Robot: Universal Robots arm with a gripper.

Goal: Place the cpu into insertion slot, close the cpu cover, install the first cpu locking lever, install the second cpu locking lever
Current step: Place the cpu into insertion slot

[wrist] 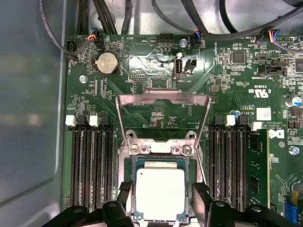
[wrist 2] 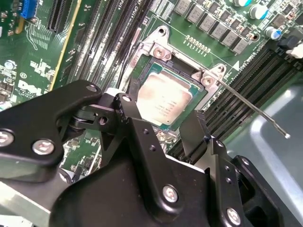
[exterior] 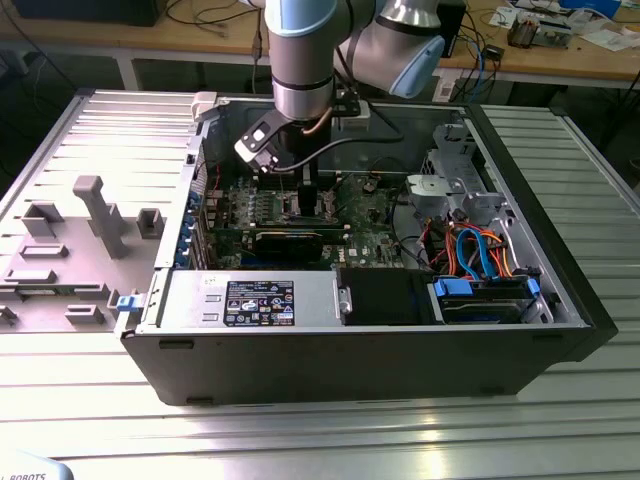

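At the exterior view's left, a grey fixture plate (exterior: 70,240) lies on the ribbed table (exterior: 320,440), just beside the open computer case (exterior: 350,370). Further right, the arm reaches down into the case, and the gripper (exterior: 309,200) hangs low over the green motherboard (exterior: 375,235). In the first wrist view the cpu (wrist: 160,193) lies flat in the insertion slot (wrist: 161,159), between the two black fingers (wrist: 124,193). The jaws are spread, one finger just off each opposite edge of the chip, pinching nothing. The cpu cover (wrist: 163,98) stands swung open beyond the slot. Long memory slots (wrist: 90,165) flank the socket. At the exterior view's right, blue and orange cables (exterior: 478,250) run by the drive bay (exterior: 480,300).
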